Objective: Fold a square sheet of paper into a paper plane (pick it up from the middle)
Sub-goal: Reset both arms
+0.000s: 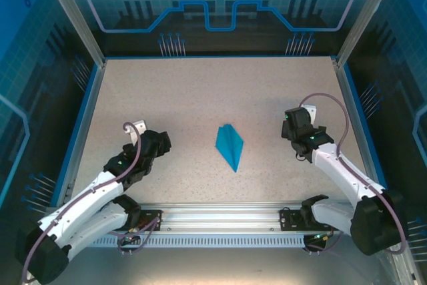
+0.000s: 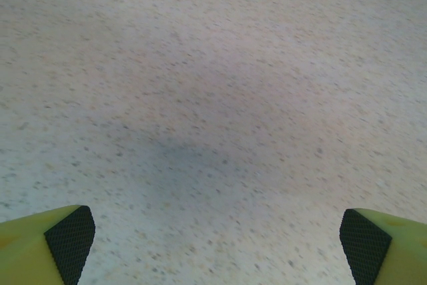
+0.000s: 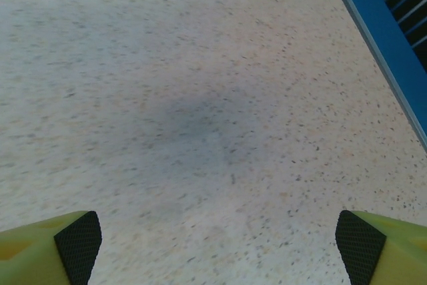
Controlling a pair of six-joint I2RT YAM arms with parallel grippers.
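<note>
Left gripper [image 2: 217, 239] & right gripper [image 3: 219, 245] jaws wide apart over speckled table [image 1: 167, 91]; paper plane [image 1: 229, 146] flat btwn them.

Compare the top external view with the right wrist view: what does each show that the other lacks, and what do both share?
Top external: the blue paper plane, lying near the middle of the table.
Right wrist: its own fingers up close, with the black pads wide apart and nothing between them.
Shared: the speckled table surface and its blue border.
</note>
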